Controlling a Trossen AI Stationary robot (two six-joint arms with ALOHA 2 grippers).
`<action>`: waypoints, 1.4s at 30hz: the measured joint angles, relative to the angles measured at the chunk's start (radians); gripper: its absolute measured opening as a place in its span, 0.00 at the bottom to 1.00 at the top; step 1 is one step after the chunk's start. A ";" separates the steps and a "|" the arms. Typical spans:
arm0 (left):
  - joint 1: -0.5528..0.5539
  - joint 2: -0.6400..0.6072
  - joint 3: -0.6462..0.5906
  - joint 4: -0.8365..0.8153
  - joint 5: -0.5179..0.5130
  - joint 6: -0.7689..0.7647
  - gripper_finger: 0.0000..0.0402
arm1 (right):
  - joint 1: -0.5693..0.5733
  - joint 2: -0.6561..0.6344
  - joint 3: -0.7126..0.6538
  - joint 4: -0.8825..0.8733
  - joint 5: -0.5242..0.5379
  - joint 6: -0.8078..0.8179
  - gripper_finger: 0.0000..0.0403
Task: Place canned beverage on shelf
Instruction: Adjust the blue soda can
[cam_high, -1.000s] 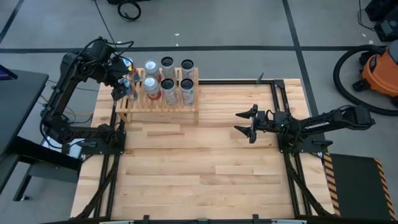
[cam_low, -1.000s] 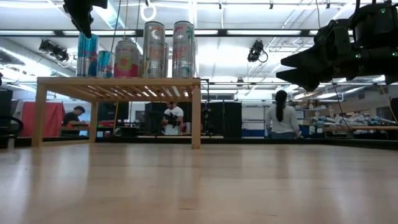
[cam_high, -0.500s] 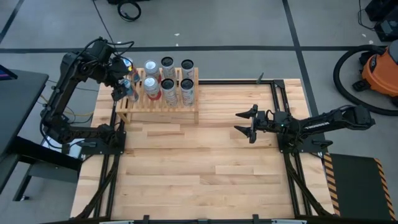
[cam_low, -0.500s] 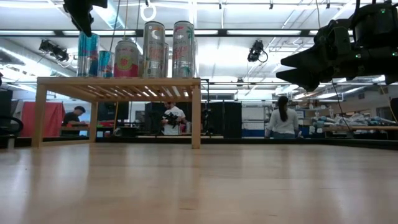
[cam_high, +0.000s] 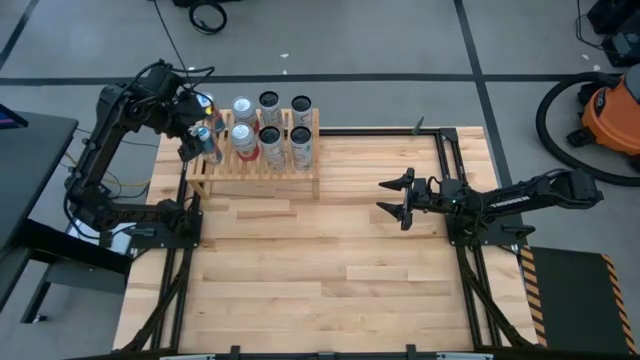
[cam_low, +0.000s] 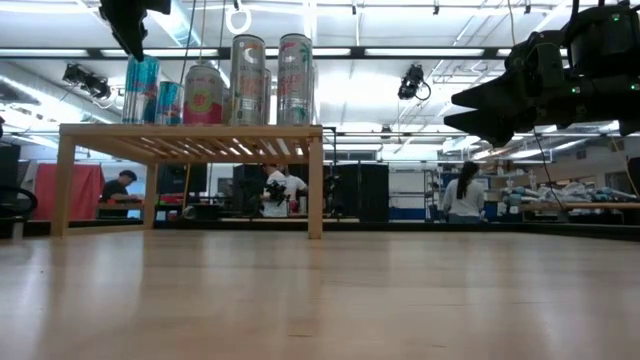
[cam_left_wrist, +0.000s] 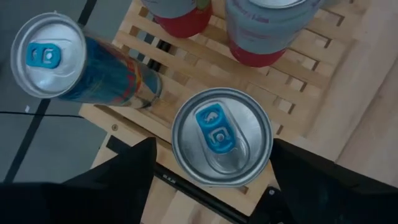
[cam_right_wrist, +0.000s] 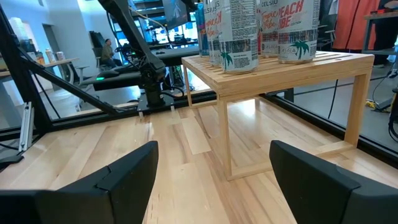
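The blue-tabbed can (cam_left_wrist: 222, 137) stands upright on the slats of the shelf (cam_left_wrist: 292, 106) at its outer corner, directly beneath the left gripper (cam_left_wrist: 211, 186), whose two dark fingers flank it on either side. In the left wrist view a sliver of gap shows between each finger and the can's rim, so the jaws appear to be parted around it rather than pressing it; the can seems to rest on the shelf by its own weight. That reads as a release at the end of a placement, with the gripper kept straight above so the can is not knocked on withdrawal.

Just beyond the gripper a slimmer blue can (cam_left_wrist: 81, 62) stands close beside the first, and further along are the red-based cans (cam_left_wrist: 261, 31), filling the shelf in rows. The corner spot is likely chosen because it is the remaining free place.

Well away, the right gripper (cam_high: 400, 200) hovers low over the table (cam_high: 330, 270) with its fingers spread wide and nothing between them, waiting clear of the shelf.
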 joint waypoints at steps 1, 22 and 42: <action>0.000 -0.003 0.000 0.000 -0.006 -0.003 0.78 | 0.000 0.000 0.000 0.000 0.000 0.000 0.79; -0.006 -0.232 -0.001 0.128 -0.025 -0.060 0.78 | 0.000 0.000 0.000 0.000 0.000 0.000 0.79; -0.044 -0.505 -0.002 0.284 0.399 -0.327 0.78 | 0.000 0.000 0.000 0.000 0.000 0.000 0.79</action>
